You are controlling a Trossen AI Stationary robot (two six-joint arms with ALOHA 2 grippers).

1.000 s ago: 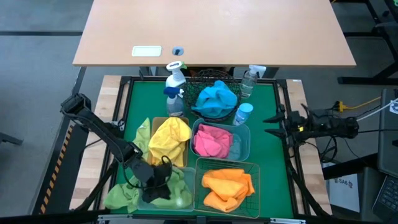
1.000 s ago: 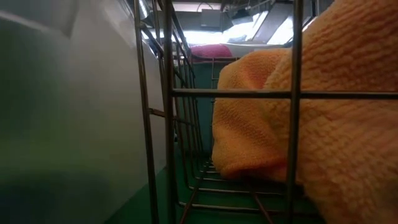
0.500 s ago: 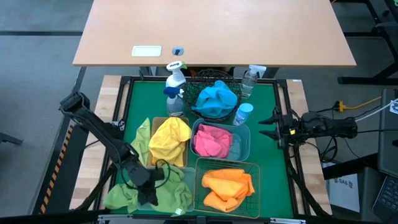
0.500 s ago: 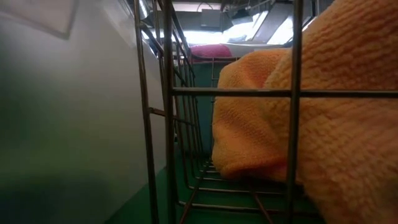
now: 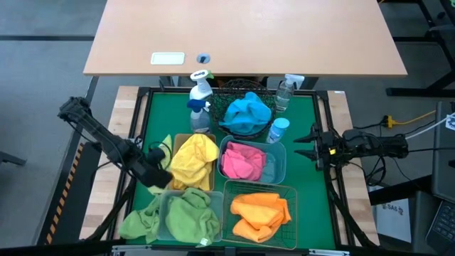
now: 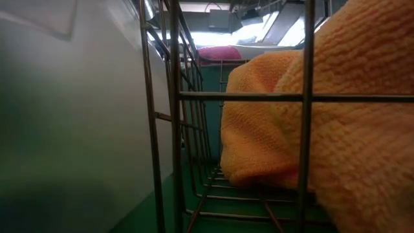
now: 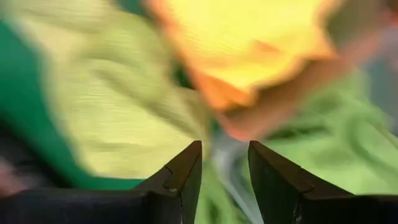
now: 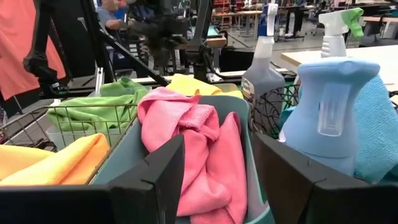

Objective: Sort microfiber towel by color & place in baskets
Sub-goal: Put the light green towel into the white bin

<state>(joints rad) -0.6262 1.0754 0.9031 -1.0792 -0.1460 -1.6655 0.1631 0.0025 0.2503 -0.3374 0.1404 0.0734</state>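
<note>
In the high view my left gripper (image 5: 160,176) hovers open beside the amber bin's (image 5: 178,137) left side, just beyond the pale-green bin (image 5: 165,229); its wrist view shows the gap between the fingers (image 7: 224,177) with nothing in it. Green towels (image 5: 190,217) lie in the pale-green bin, and one (image 5: 138,224) drapes over its left rim. Yellow towels (image 5: 193,158) fill the amber bin, pink ones (image 5: 243,161) the teal bin, orange ones (image 5: 259,213) the green wire basket, blue ones (image 5: 247,114) the black mesh basket. My right gripper (image 5: 304,144) waits open at the table's right edge.
Three spray bottles (image 5: 200,96) (image 5: 284,92) (image 5: 277,130) stand around the black mesh basket at the far side. A yellow-green towel (image 5: 163,151) lies on the mat left of the amber bin. The bins sit close together. People show in the room behind, in the right wrist view.
My left gripper has moved off the pale-green bin and drawn back toward the table's far-left, stopping beside the amber bin. The green towels lie uncovered in the pale-green bin.
</note>
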